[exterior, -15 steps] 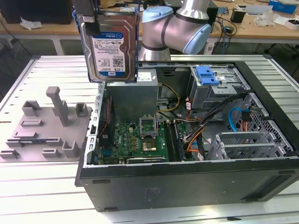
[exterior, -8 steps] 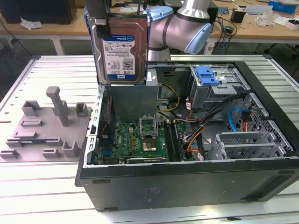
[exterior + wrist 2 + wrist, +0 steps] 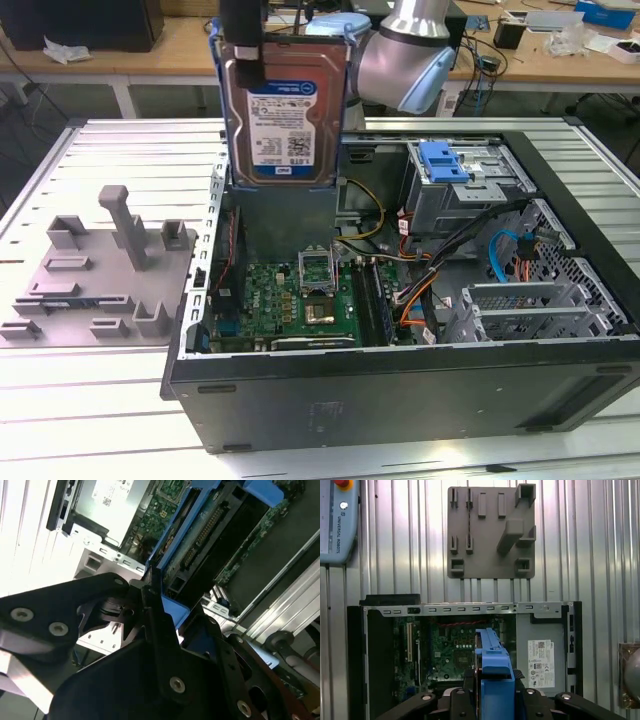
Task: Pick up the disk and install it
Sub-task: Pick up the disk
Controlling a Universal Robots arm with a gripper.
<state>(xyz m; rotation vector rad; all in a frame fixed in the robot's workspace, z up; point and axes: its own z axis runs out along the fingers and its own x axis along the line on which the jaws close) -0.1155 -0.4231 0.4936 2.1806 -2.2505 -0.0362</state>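
Table [image 3: 100, 420]: silver metal top, ribbed with long parallel grooves, seen too in the first wrist view [image 3: 395, 555]. Two main loads sit directly on it. Open black computer case [image 3: 400, 390], lying on its side with the open face up, takes the exterior view's right and middle; its rim shows in the first wrist view [image 3: 470, 609]. Grey plastic fixture plate [image 3: 90, 290] with raised blocks and slots lies flat on the exterior view's left, near the case with a strip of bare table between them [image 3: 490, 535]. Pale blue-grey pendant [image 3: 335, 525] with a red button rests on the ribs, apart from the plate.
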